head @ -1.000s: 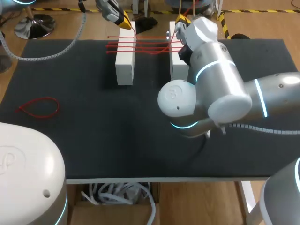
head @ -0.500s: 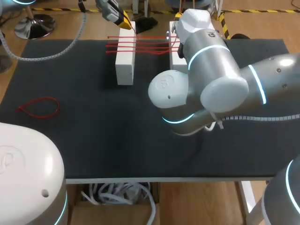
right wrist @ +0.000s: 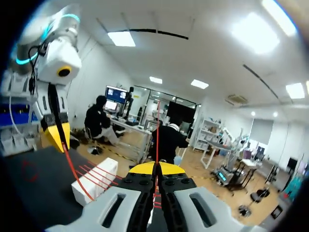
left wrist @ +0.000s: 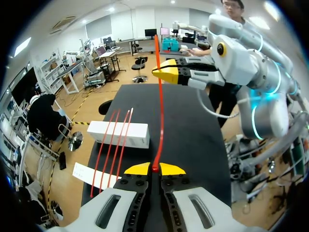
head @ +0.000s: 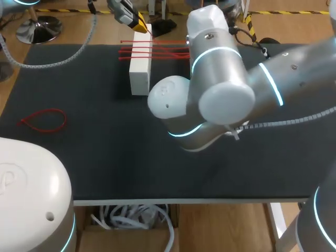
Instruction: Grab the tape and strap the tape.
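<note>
Left gripper (left wrist: 154, 168): fingers closed right down on a strand of red tape (left wrist: 161, 111), yellow tips almost touching with the strand pinched between them. From there the strand runs straight ahead, up toward the tips of the right gripper (right wrist: 155, 167).

Right gripper: also clamped tight on a red strand, with no visible gap between the tips. In the head view its tips are hidden behind the right arm (head: 220, 89), which reaches across the middle of the table (head: 105, 157).

Head view: the left gripper sits at the far end of the left white block (head: 139, 68). Several tape runs cross the top of that block and head right, then disappear behind the right arm.

Left wrist view shows the right white block (left wrist: 118, 134) ahead of the fingers, with four red runs lying across both blocks. Blocks are parallel and apart, at the far side of the table.

A separate red loop (head: 44, 119) lies flat on the table at the left, well apart from the blocks and both grippers.
</note>
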`<action>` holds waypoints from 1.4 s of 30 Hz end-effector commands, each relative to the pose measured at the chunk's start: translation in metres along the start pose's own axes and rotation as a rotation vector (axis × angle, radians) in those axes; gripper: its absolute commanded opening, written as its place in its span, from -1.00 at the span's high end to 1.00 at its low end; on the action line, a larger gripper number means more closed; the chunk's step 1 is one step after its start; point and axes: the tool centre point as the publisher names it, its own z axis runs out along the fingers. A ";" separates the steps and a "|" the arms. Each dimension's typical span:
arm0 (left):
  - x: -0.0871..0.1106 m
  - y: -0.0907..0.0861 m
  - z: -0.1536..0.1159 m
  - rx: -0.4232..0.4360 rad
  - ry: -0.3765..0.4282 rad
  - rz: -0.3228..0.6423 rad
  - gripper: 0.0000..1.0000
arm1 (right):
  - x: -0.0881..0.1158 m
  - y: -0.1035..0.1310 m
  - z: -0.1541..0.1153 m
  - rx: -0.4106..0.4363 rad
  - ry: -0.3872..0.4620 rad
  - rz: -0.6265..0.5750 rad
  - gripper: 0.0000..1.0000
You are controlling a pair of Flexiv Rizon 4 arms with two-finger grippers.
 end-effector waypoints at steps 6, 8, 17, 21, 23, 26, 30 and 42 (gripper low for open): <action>0.000 -0.001 0.000 -0.005 0.002 0.000 1.00 | 0.006 0.021 0.005 0.019 -0.049 -0.258 1.00; 0.000 -0.001 0.000 -0.005 0.002 0.000 1.00 | 0.007 0.023 0.006 0.015 -0.049 -0.289 1.00; 0.000 -0.001 0.000 -0.005 0.002 0.000 1.00 | 0.014 0.029 0.007 0.049 -0.047 -0.471 1.00; 0.000 -0.001 0.000 -0.005 0.002 0.000 1.00 | 0.015 0.032 0.006 0.052 -0.044 -0.562 1.00; 0.000 -0.001 0.000 -0.005 0.002 0.000 1.00 | 0.014 0.035 0.006 0.054 -0.055 -0.626 1.00; 0.000 -0.001 0.000 -0.005 0.002 0.000 1.00 | 0.014 0.037 0.005 0.047 -0.063 -0.707 1.00; 0.000 -0.001 0.000 -0.005 0.002 0.000 1.00 | 0.014 0.038 0.004 0.059 -0.074 -0.803 1.00; 0.000 -0.001 0.000 -0.005 0.002 0.000 1.00 | 0.020 0.040 0.004 0.040 -0.048 -0.940 1.00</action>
